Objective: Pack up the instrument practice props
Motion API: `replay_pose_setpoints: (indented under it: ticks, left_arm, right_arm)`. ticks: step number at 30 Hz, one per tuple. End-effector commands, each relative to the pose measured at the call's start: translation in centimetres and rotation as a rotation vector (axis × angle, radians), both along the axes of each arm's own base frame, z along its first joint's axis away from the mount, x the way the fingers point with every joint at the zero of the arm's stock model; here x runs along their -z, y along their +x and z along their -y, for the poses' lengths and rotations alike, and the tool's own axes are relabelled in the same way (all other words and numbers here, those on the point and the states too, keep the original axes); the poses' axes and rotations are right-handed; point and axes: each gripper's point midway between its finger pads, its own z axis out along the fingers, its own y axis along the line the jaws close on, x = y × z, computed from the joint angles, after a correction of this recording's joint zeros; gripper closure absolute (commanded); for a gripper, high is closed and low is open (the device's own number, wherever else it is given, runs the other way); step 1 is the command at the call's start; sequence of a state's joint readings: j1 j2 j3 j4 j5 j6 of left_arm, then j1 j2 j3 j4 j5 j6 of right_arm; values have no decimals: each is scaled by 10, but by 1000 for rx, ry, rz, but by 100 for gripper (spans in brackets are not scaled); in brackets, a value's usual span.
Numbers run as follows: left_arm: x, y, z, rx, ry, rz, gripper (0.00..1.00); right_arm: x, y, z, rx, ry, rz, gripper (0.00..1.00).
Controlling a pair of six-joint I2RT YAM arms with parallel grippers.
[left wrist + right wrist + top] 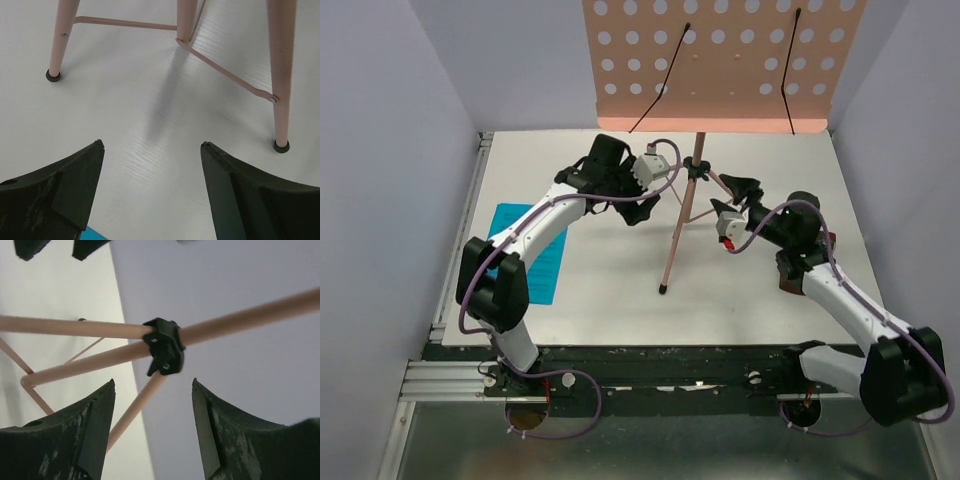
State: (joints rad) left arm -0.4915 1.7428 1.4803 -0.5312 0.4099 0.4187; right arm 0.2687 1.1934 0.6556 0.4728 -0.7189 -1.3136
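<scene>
The pink perforated music stand (pixel 720 60) stands at the back of the table on thin tripod legs that meet at a black hub (pixel 697 168). My left gripper (pixel 642 212) is open and empty, low, just left of the legs; its view shows the legs (pixel 280 75) ahead. My right gripper (pixel 732 196) is open and empty, just right of the hub (pixel 164 345), touching nothing. The blue paper sheet (pixel 535 255) lies flat at the left, partly under my left arm; a corner shows in the left wrist view (pixel 92 235). The dark-brown block (pixel 786 283) is mostly hidden under my right arm.
Pale walls close the table (pixel 620 300) on the left, back and right. One long tripod leg (pixel 675 240) reaches toward the table's middle, ending in a black foot (pixel 664 289). Thin brace rods (pixel 225 70) link the legs near the tabletop.
</scene>
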Motion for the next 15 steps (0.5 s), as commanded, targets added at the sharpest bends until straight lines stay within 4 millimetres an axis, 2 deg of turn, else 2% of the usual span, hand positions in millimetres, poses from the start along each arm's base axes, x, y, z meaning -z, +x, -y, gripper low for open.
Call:
replay_pose_setpoints:
  ticks: [1, 3, 5, 7, 10, 15]
  left_arm:
    - [-31, -17, -16, -1, -33, 40, 11]
    - [-33, -23, -22, -4, -27, 37, 11]
    - [-31, -30, -27, 2, -12, 21, 11]
    - [-29, -40, -33, 33, 16, 12, 11]
    - [-26, -50, -40, 49, 48, -5, 11]
    - [-19, -61, -48, 52, 85, -53, 11]
  right_arm:
    - [-3, -10, 34, 295, 382, -500, 29]
    - [13, -16, 48, 439, 557, -745, 29]
    - [27, -27, 51, 496, 713, -951, 28]
    - [33, -33, 48, 522, 823, -1085, 28]
    - [29, -33, 40, 500, 975, -1277, 28]
    - [19, -12, 32, 420, 1092, -1563, 28]
